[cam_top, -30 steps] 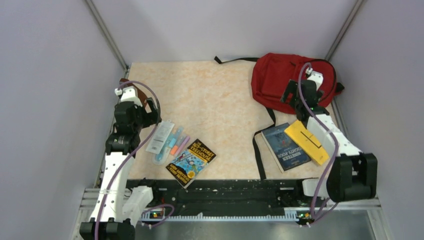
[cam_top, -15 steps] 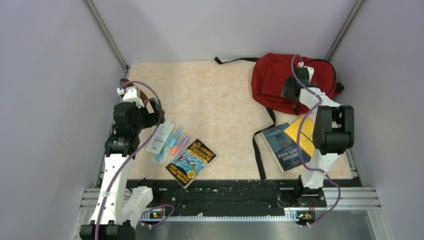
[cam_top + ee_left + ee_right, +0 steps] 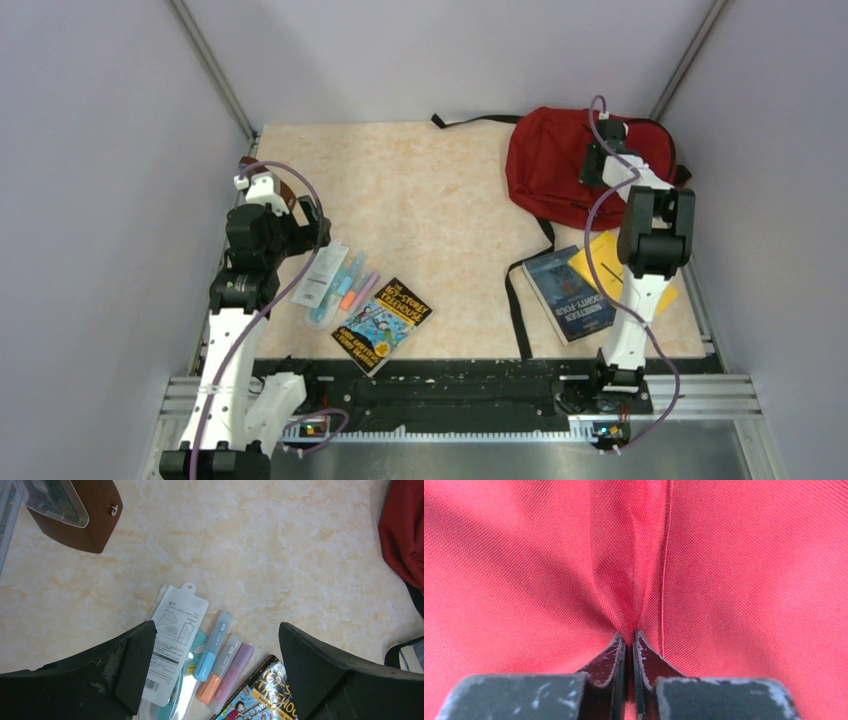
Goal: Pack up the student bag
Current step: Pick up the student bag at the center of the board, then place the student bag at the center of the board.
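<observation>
Top external view: the student bag (image 3: 560, 175) is seen lying at the far right corner of the table (image 3: 430, 180), and one of its black straps (image 3: 520, 300) is stretched toward the near edge. The right gripper (image 3: 597, 163) is placed on top of the bag. In the right wrist view its fingers (image 3: 609, 660) are pressed together on a raised fold of the red fabric. Nearer than the bag, a blue book (image 3: 570, 295) and a yellow book (image 3: 598, 262) are laid touching each other, partly covered by the right arm. On the left side, the left gripper (image 3: 216, 630) is held above the table with its fingers wide apart and nothing between them. Under it, a packaged ruler set (image 3: 172, 640), three highlighters (image 3: 220, 655) and a colourful book (image 3: 383, 323) are found close together. A brown metronome (image 3: 85, 515) is placed at the left edge.
</observation>
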Controlling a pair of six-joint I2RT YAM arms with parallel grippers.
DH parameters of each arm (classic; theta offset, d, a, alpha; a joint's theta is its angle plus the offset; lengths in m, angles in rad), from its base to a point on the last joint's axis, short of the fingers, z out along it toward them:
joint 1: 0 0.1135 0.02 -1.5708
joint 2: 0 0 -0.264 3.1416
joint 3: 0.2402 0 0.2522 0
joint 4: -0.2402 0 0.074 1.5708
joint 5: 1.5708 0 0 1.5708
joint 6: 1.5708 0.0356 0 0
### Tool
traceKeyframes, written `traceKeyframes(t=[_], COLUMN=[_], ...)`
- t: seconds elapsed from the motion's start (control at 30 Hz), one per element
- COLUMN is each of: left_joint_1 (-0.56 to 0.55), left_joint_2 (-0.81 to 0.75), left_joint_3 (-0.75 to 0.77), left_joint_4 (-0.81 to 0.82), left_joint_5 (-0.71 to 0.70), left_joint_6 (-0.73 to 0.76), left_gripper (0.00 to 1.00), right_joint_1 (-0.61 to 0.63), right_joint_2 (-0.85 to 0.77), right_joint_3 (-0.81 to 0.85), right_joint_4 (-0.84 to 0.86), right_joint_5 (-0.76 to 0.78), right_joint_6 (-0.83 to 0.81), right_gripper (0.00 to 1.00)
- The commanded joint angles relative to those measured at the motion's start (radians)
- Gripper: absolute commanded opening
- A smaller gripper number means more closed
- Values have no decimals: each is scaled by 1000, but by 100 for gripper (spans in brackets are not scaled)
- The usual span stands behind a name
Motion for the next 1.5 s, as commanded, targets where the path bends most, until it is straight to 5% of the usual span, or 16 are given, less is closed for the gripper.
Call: traceKeyframes(t=[0.0,0.17,0.53,0.63,0.8,1.2,1.33,1.37,1.47], left_joint_1=[5,5,5,5,5,5,5,5,5], left_joint_2=[4,9,13,8,-2,-6,-3,-3,-2], left_joint_3=[17,19,15,16,11,11,11,12,13], left_joint_4=[46,44,48,48,52,48,46,46,46], left_joint_5=[15,5,20,19,25,-1,-6,-6,-2], left_joint_6=[0,0,3,3,6,9,11,12,12], left_gripper=[97,97,96,96,95,95,95,95,95], right_joint_1=[-6,17,296,445,695,1048,1062,1062,1061], right_joint_2=[-23,-239,-699,-779,-913,-690,-552,-528,-474], right_joint_3=[53,-40,-187,-266,-528,-552,-464,-436,-365], right_joint_4=[-65,-49,-104,-30,344,689,656,627,557], right_joint_5=[-86,-199,179,293,490,809,768,737,656], right_joint_6=[1,35,236,312,421,488,509,505,437], right_gripper=[0,0,0,0,0,0,0,7,80])
